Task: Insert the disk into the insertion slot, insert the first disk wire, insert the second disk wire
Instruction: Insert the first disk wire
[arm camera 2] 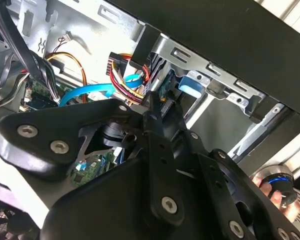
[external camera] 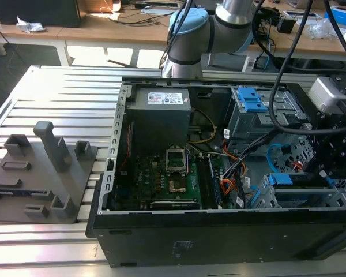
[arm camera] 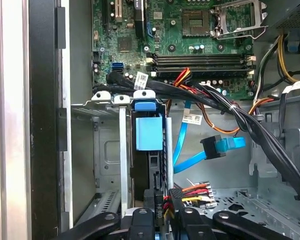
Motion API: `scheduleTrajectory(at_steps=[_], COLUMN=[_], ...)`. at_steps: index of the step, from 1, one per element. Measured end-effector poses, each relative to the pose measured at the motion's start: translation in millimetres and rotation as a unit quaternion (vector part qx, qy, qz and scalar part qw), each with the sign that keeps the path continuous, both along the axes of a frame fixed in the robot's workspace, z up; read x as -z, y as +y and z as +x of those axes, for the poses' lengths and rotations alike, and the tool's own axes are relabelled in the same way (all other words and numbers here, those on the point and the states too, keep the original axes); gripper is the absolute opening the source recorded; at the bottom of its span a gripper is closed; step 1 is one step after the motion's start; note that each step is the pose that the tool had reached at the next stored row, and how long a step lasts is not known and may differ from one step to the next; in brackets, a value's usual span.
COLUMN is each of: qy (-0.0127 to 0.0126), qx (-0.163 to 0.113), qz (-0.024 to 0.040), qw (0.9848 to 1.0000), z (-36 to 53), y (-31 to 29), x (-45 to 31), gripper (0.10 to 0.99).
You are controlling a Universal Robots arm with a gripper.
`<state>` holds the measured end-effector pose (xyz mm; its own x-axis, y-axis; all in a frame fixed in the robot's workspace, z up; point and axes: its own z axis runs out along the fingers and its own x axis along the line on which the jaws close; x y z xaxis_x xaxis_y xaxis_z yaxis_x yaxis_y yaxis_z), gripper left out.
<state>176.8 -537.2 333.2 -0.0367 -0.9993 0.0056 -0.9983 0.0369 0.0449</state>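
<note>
The disk sat inside the slot, a perforated metal cage in the corner of the open computer case on the exterior view's right. Its blue handle lay at the end nearer the green circuit board. The gripper hung at the disk's other end, close against a plug with red, yellow and black wires. We could not tell whether it was clenched or released. A blue cable with a black end lay loose nearby, apart from the disk.
</note>
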Motion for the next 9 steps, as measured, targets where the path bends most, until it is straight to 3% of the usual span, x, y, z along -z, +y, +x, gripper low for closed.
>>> scheduleTrajectory(at_steps=[2,5,7,8,9], qy=[0.0000,0.0000,0.0000,0.0000,0.0000], qx=[0.000,0.000,0.000,0.000,0.000], qz=[-0.0002,-0.0012,-0.0015,-0.0015,-0.0016], qw=[1.0000,1.0000,1.0000,1.0000,1.0000], z=[0.0,-0.1,0.0,0.0,0.0], y=[-0.1,1.4,2.4,2.9,3.4], x=[-3.0,-18.4,-33.0,-37.3,-41.8], gripper=[0.255,0.255,0.255,0.235,0.110])
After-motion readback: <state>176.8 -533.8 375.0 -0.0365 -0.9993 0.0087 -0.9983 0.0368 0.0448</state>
